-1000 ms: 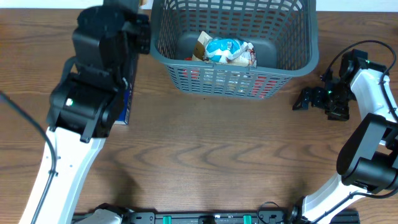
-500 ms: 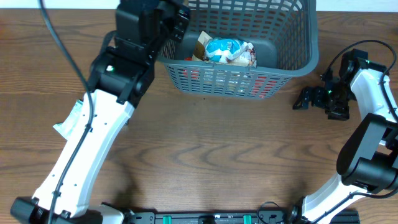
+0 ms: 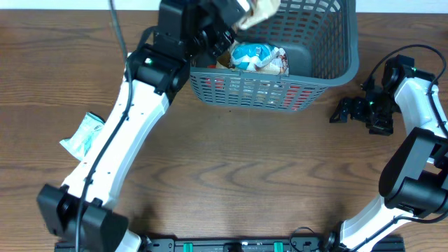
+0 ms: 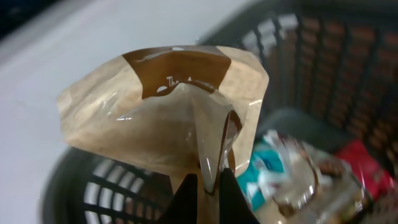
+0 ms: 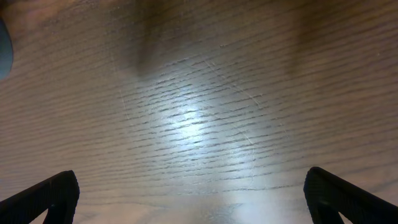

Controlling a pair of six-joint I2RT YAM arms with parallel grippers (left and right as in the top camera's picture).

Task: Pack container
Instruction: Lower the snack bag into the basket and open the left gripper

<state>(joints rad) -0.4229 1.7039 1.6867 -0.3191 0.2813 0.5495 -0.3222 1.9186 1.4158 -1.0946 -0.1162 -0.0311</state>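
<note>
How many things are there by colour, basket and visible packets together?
Grey basket: 1
Tan packet, held by the left gripper above the basket: 1
Blue-and-white packet in the basket: 1
Cream-and-brown packet in the basket: 1
Red packet in the basket: 1
Pale green packet on the table: 1
Total: 6; others may lie hidden in the basket.

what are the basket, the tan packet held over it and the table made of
The basket looks like moulded dark grey plastic, matte, with slotted lattice walls. The tan packet is probably thin glossy film, judging by its creases and highlights, though it could be coated paper. The table is wood or wood-look laminate, with grain lines and a soft sheen.
</note>
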